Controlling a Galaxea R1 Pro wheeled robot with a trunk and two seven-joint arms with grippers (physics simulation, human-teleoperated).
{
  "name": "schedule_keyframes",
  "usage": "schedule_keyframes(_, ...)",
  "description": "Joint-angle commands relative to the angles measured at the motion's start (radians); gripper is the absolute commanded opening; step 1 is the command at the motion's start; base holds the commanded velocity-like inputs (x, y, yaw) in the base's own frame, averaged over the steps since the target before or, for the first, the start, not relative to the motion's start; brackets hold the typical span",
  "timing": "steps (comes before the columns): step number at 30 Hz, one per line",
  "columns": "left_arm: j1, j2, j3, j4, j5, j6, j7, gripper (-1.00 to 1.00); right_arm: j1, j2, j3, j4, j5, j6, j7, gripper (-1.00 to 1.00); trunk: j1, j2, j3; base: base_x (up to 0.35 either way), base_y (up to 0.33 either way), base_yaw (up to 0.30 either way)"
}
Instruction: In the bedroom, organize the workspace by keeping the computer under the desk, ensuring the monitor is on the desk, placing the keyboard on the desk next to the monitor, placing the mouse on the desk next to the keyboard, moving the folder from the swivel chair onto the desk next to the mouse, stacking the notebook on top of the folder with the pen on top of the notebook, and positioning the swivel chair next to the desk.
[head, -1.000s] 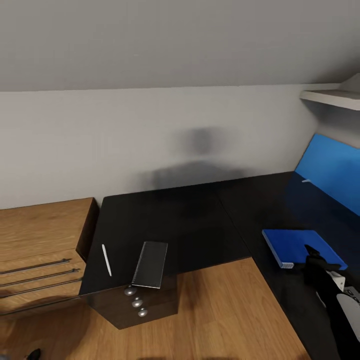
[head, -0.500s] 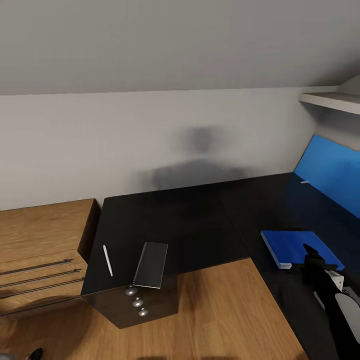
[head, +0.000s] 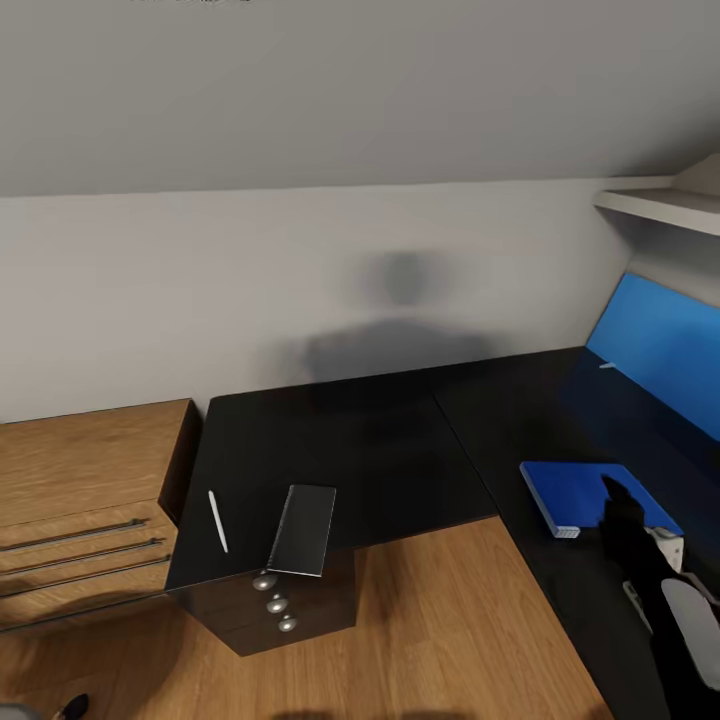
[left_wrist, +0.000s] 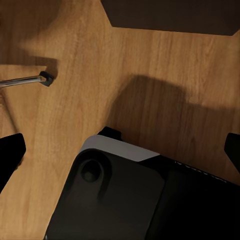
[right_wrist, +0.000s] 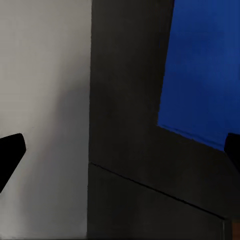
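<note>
The blue folder (head: 575, 492) lies flat on the right wing of the black desk (head: 400, 450). My right gripper (head: 614, 496) hovers over the folder's near right part; in the right wrist view its fingertips (right_wrist: 10, 156) stand wide apart with nothing between them, so the right gripper (right_wrist: 120, 152) is open. On the desk's left end lie the grey notebook (head: 302, 530) and, beside it, the white pen (head: 216, 520). My left gripper (left_wrist: 120, 152) is open above the wood floor (left_wrist: 75, 115), beside my own dark base (left_wrist: 125, 200).
A large blue panel (head: 662, 350) leans at the desk's far right under a white shelf (head: 660, 205). The black drawer unit (head: 275, 605) with round knobs sits below the notebook. A light wood dresser (head: 80, 480) adjoins the desk's left end. Wood floor (head: 430, 630) fills the desk's inner corner.
My right gripper has crept slightly forward over the folder and hides a bit more of it. The head view has shifted a little. Pen and notebook have not moved.
</note>
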Motion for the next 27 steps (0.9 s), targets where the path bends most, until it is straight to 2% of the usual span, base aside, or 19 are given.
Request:
schedule_keyframes(1, -0.001, 0.001, -0.006, -0.001, 0.01, -0.007, 0.005, 1.0, 0.0, 0.014, -0.002, -0.022, 0.025, 0.005, -0.006, 1.0, -0.004, 0.006, 0.002, 0.0, 0.0, 0.0)
schedule_keyframes(2, -0.001, 0.001, -0.006, -0.001, 0.01, -0.007, 0.005, 1.0, 0.0, 0.022, -0.002, -0.032, 0.042, 0.004, -0.006, 1.0, -0.007, 0.013, 0.005, 0.0, 0.0, 0.0)
schedule_keyframes(4, -0.001, 0.001, -0.006, -0.001, 0.01, -0.007, 0.006, 1.0, 0.002, 0.061, -0.002, -0.065, 0.122, 0.004, 0.005, 1.0, -0.015, 0.027, 0.011, 0.0, 0.0, 0.0)
schedule_keyframes(6, -0.001, 0.001, -0.006, -0.001, 0.01, -0.007, 0.006, 1.0, 0.003, 0.086, -0.002, -0.075, 0.173, 0.005, 0.034, 1.0, -0.023, 0.041, 0.018, 0.0, 0.0, 0.0)
schedule_keyframes(9, -0.001, 0.001, -0.006, -0.001, 0.01, -0.007, 0.007, 1.0, 0.005, 0.11, -0.001, -0.081, 0.209, 0.008, 0.062, 1.0, -0.03, 0.055, 0.024, 0.0, 0.0, 0.0)
schedule_keyframes(16, -0.001, 0.0, -0.007, -0.001, 0.008, -0.01, 0.008, 1.0, 0.01, 0.17, 0.001, -0.079, 0.228, 0.007, 0.074, 1.0, -0.03, 0.055, 0.024, 0.0, 0.0, 0.016)
schedule_keyframes(21, -0.001, 0.0, -0.007, -0.001, 0.007, -0.011, 0.008, 1.0, 0.01, 0.185, 0.008, -0.057, 0.23, 0.005, 0.075, 1.0, -0.03, 0.055, 0.029, 0.0, 0.0, 0.138)
schedule_keyframes(23, -0.001, 0.0, -0.008, -0.001, 0.007, -0.012, 0.008, 1.0, 0.01, 0.189, 0.035, -0.04, 0.231, 0.004, 0.075, 1.0, -0.03, 0.055, 0.031, 0.0, 0.0, 0.17)
schedule_keyframes(25, -0.001, -0.001, -0.008, -0.001, 0.006, -0.012, 0.008, 1.0, 0.01, 0.191, 0.089, -0.025, 0.232, 0.001, 0.075, 1.0, -0.03, 0.055, 0.033, 0.0, 0.0, 0.182)
schedule_keyframes(27, -0.001, -0.001, -0.008, -0.001, 0.006, -0.012, 0.008, 1.0, 0.01, 0.191, 0.112, -0.016, 0.232, 0.0, 0.075, 1.0, -0.03, 0.055, 0.035, 0.0, 0.0, 0.189)
